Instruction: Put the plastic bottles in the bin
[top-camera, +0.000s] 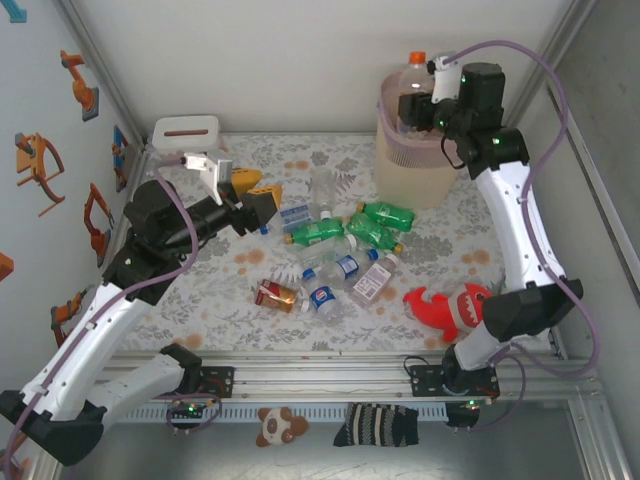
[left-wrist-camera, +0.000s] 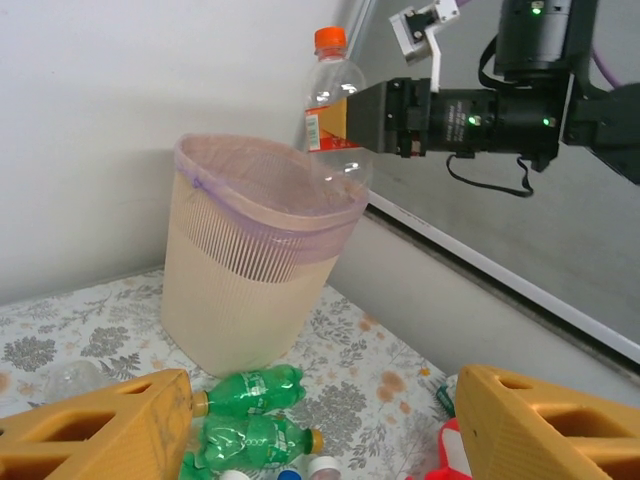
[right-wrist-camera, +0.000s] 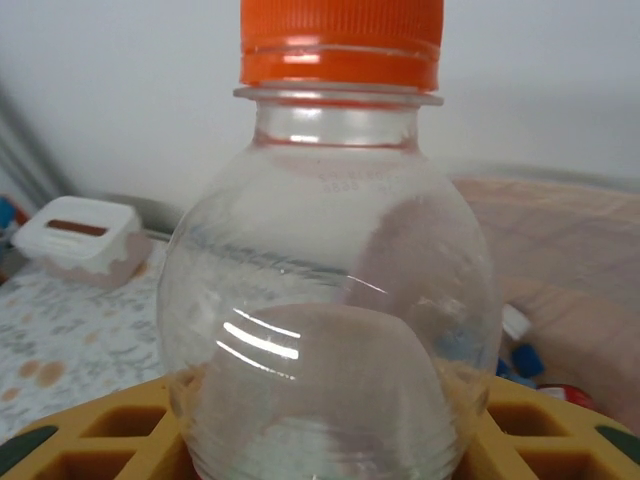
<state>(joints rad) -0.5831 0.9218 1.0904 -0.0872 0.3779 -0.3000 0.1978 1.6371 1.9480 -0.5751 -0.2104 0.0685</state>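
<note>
My right fingers (left-wrist-camera: 368, 115) are clamping an upright orange-capped bottle (left-wrist-camera: 333, 100) above the bin (left-wrist-camera: 250, 290) — my left fingers (top-camera: 255, 190) are hanging apart, empty.

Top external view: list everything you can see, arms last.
orange-capped bottle: one, clear, held above the bin
bin: one, beige with pink rim, far right
loose bottles: about ten, three green, others clear with blue or red labels, table centre
slotted box: one, white, far left corner
shark plush: one, red, near right
small plush toy: one, brown and white, below front rail
striped cloth: one, dark, below front rail
left gripper: yellow, open and empty, left of pile
right gripper: shut on the orange-capped bottle
</note>
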